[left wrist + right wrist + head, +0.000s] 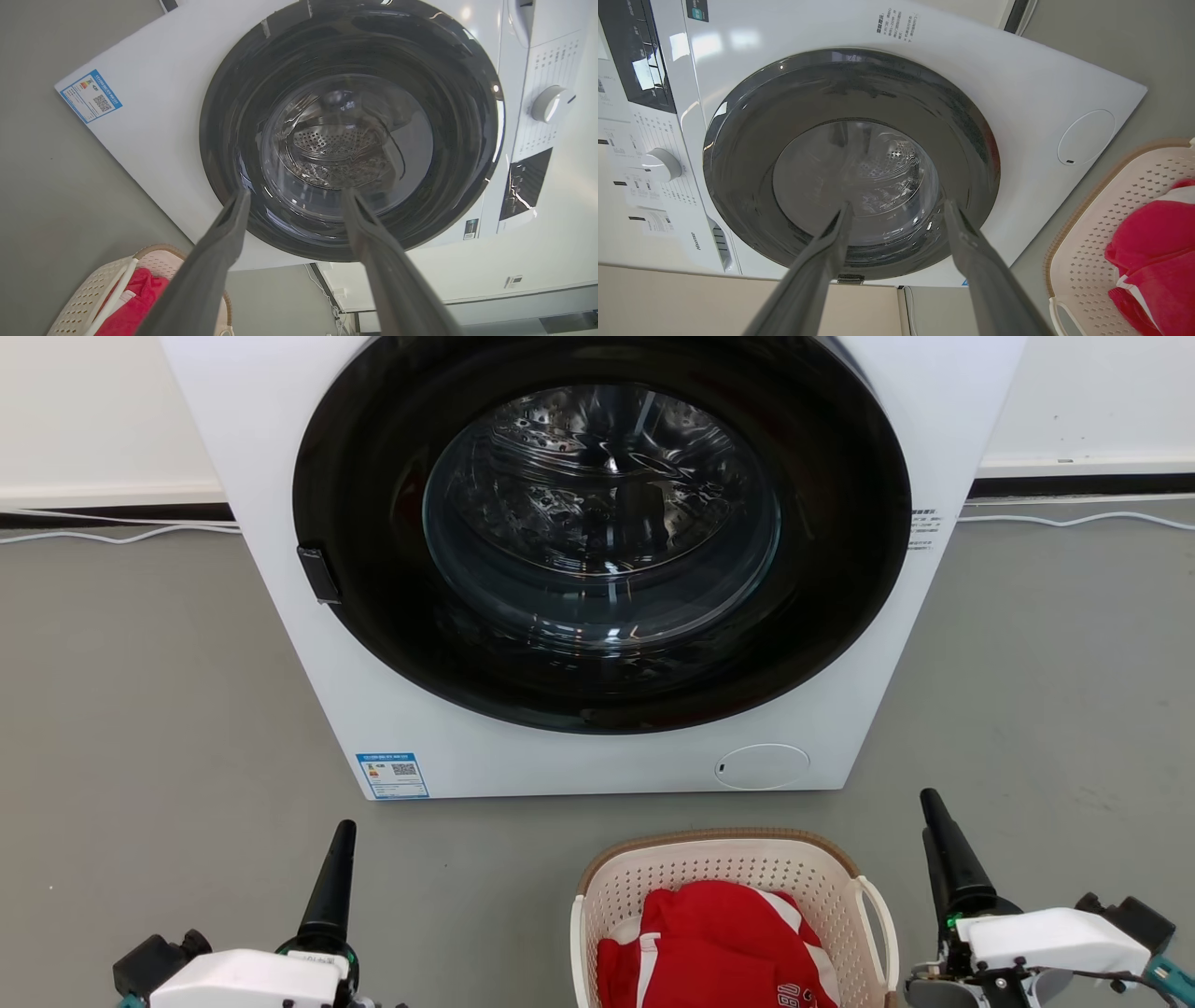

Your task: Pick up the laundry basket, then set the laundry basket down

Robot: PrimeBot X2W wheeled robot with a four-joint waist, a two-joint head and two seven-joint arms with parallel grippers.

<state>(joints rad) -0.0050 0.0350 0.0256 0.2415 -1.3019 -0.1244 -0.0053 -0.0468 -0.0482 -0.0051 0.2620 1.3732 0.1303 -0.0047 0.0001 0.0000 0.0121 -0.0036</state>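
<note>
One laundry basket (711, 870), one washing machine (560, 761)

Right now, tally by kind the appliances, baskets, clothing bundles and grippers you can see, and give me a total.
washing machine: 1
laundry basket: 1
red and white clothing bundle, lying in the basket: 1
grippers: 2, the left gripper and the right gripper, both open
Total: 5
</note>
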